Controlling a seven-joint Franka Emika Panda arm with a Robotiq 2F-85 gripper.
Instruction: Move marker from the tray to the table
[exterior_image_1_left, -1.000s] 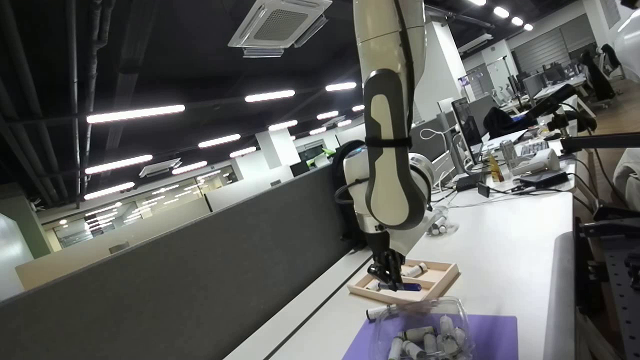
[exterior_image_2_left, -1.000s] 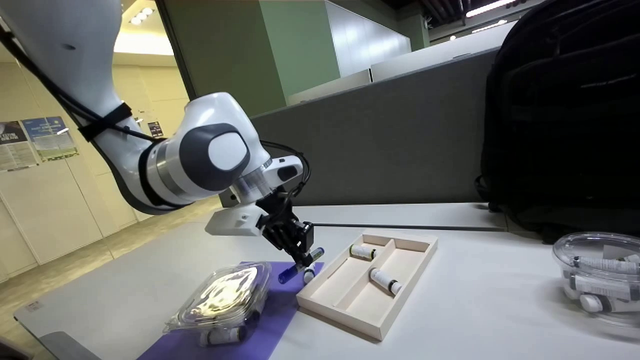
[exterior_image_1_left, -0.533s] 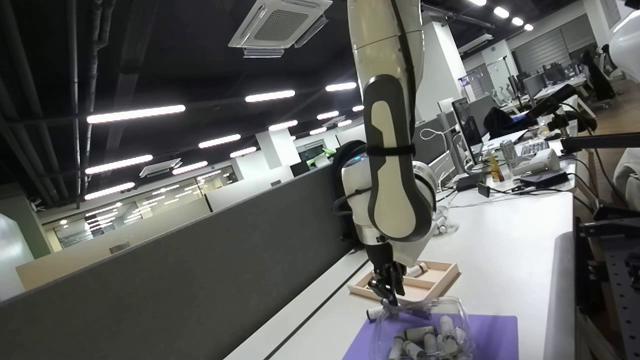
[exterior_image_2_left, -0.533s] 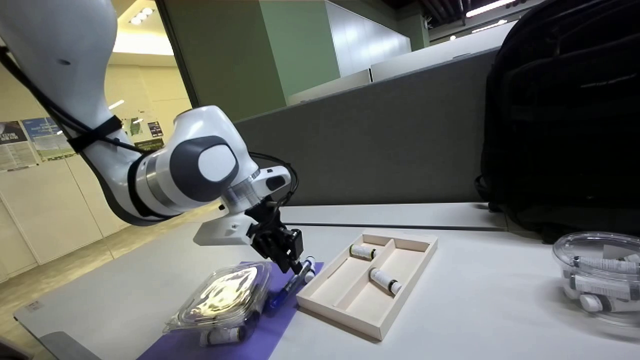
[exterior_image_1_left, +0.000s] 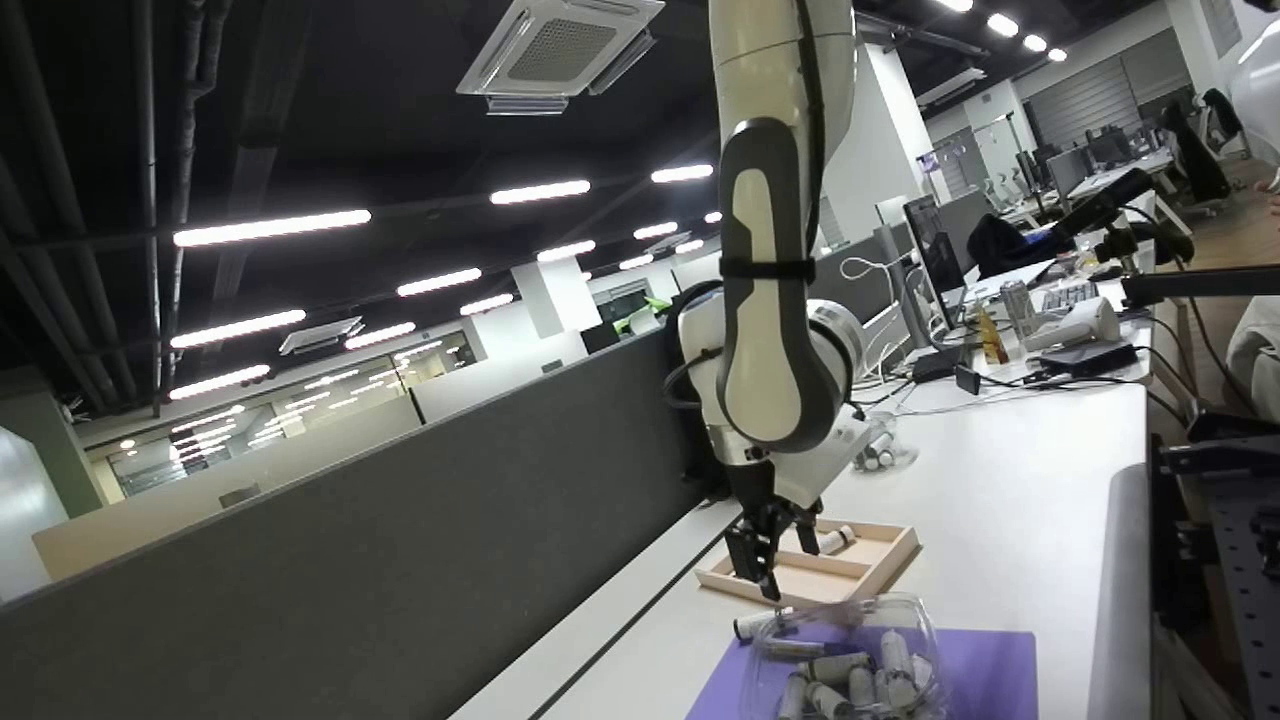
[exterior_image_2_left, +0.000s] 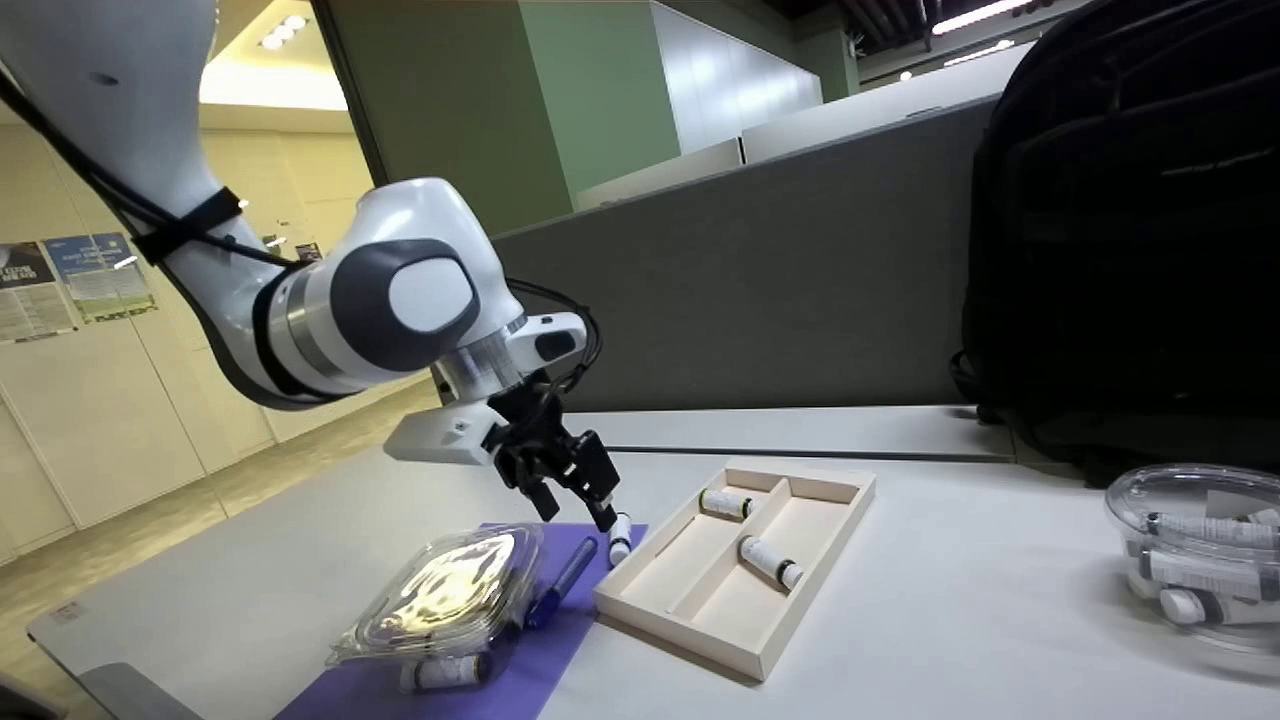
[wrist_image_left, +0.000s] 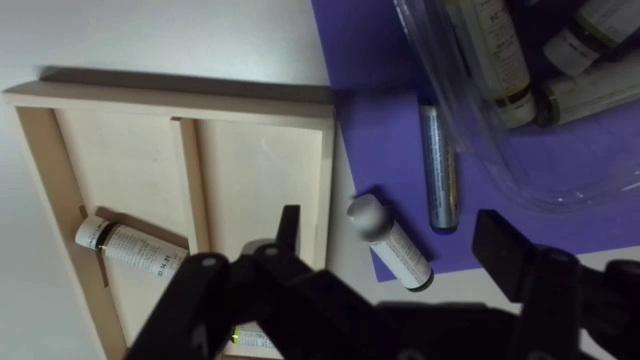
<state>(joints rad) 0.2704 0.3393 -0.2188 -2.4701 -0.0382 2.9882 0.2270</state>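
Note:
The marker (exterior_image_2_left: 562, 585), silver and blue, lies on the purple mat beside the tray (exterior_image_2_left: 690, 632), a light wooden one with a divider. In the wrist view the marker (wrist_image_left: 441, 175) is partly covered at its far end by a clear container's edge. My gripper (wrist_image_left: 387, 230) stands open above the mat's corner, its fingers wide apart and nothing between them. In an exterior view the gripper (exterior_image_2_left: 577, 512) hovers over the marker's upper end, apart from it. The white table (exterior_image_2_left: 900, 620) spreads around the tray and mat.
A white-labelled vial (wrist_image_left: 402, 257) rests at the corner of the purple mat (exterior_image_2_left: 560, 650), below my jaws. Two more vials (exterior_image_2_left: 770, 562) lie in the tray. The clear container (exterior_image_2_left: 455, 590) with vials sits on the mat; a round tub (exterior_image_2_left: 1200, 550) stands farther off, near a grey partition (exterior_image_2_left: 800, 300).
My gripper lowered the marker onto the mat, opened and let it go, then rose. The marker was held above the mat before and now lies on it.

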